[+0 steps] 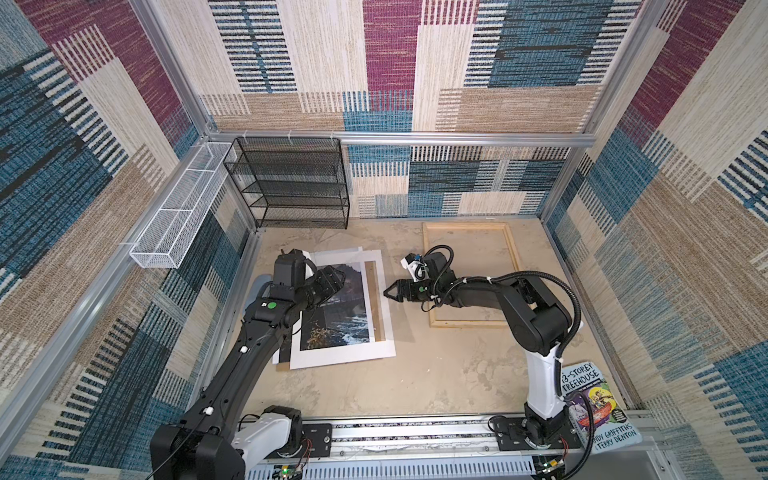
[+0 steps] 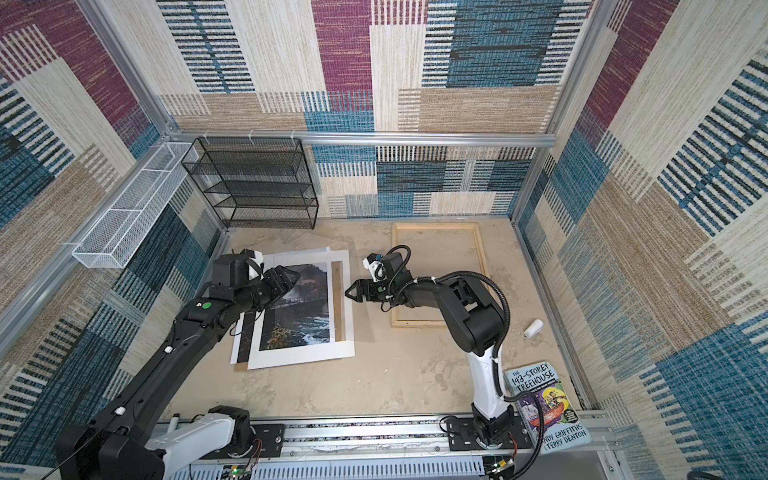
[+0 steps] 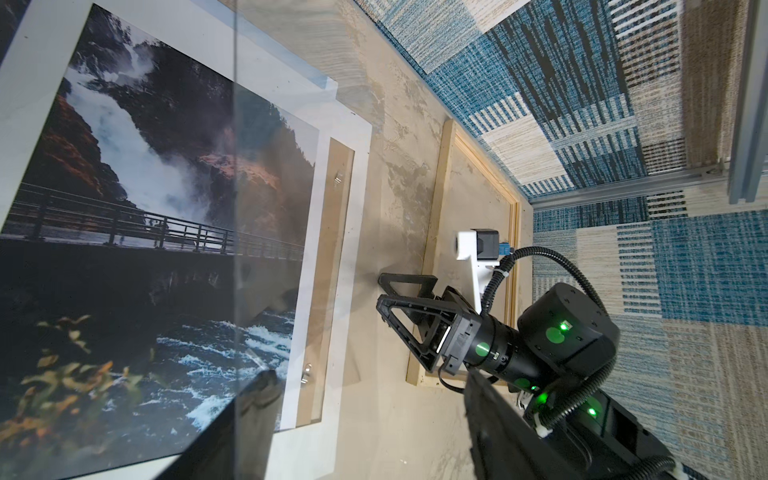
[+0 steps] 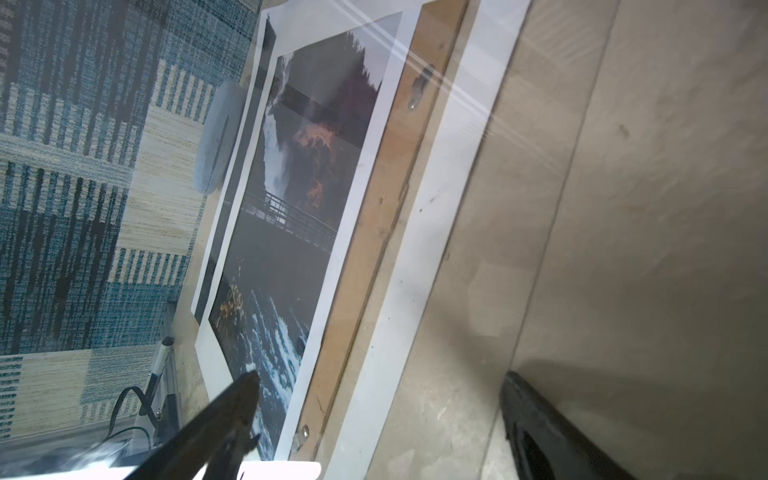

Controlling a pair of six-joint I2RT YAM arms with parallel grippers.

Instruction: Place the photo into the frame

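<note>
Left claw (image 1: 336,280) over photo (image 1: 349,307), spread unclear, probably to lift it. Right claw (image 1: 387,292) beside photo, jaws apart, empty; frame (image 1: 425,241) beyond.

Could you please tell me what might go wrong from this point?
1. The photo lies under the white mat and sticks out askew past its left edge. Pulling the photo out could drag the mat along or crease the paper.
2. The right arm stretches across the frame, so it may block the opening when the photo is brought over.
</note>
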